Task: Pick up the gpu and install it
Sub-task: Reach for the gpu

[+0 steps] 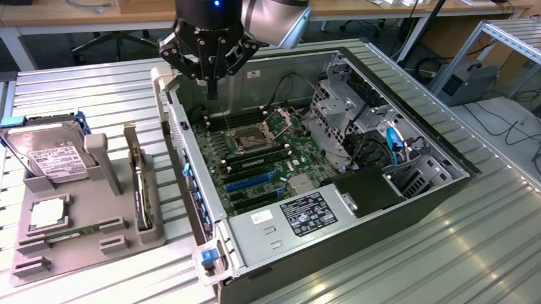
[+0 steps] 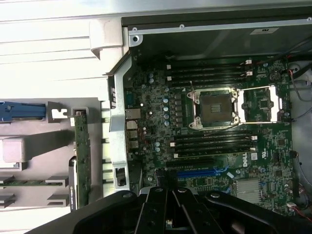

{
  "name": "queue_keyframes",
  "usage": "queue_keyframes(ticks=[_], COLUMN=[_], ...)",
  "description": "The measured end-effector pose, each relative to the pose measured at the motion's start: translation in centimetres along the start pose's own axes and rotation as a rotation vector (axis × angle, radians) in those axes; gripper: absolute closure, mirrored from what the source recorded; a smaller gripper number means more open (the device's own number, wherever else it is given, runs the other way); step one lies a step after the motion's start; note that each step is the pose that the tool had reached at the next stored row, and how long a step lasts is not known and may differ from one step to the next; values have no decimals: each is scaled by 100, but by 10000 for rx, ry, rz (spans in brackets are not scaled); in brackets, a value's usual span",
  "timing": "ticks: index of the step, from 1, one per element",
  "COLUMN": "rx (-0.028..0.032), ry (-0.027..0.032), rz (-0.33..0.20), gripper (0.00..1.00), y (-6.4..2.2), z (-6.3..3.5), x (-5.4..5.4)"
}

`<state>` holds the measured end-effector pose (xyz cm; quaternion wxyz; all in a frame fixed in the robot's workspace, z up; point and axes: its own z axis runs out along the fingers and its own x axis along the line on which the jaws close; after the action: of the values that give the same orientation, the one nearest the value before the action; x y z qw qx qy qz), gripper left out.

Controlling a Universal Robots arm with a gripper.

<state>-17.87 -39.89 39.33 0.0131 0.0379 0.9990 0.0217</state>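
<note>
The gpu [image 1: 140, 185] is a thin dark card standing on edge in a slot of the grey holder [image 1: 76, 250], at the exterior view's left of the open computer case [image 1: 439, 171]. In the wrist view the gpu [image 2: 82, 153] appears edge-on beside the case wall. My gripper [image 1: 211, 94] hangs shut and empty over the left edge of the motherboard [image 1: 292, 158], well apart from the gpu. Its closed fingers [image 2: 157, 207] point down over the board near the memory slots.
A silver hard drive [image 1: 50, 158] with a white label leans in the holder, with a green memory stick [image 1: 72, 232] and a square chip [image 1: 47, 212] nearer the front. The case's metal side wall [image 1: 182, 158] stands between holder and motherboard. A drive cage [image 1: 338, 114] and cables fill the case's far side.
</note>
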Motion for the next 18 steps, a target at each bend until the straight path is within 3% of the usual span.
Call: queue_keyframes(ticks=[4, 18], rx=[2, 4], ry=[0, 0], rz=[1, 0], gripper=[89, 89], y=[-4, -6], z=[-2, -2], x=[59, 84])
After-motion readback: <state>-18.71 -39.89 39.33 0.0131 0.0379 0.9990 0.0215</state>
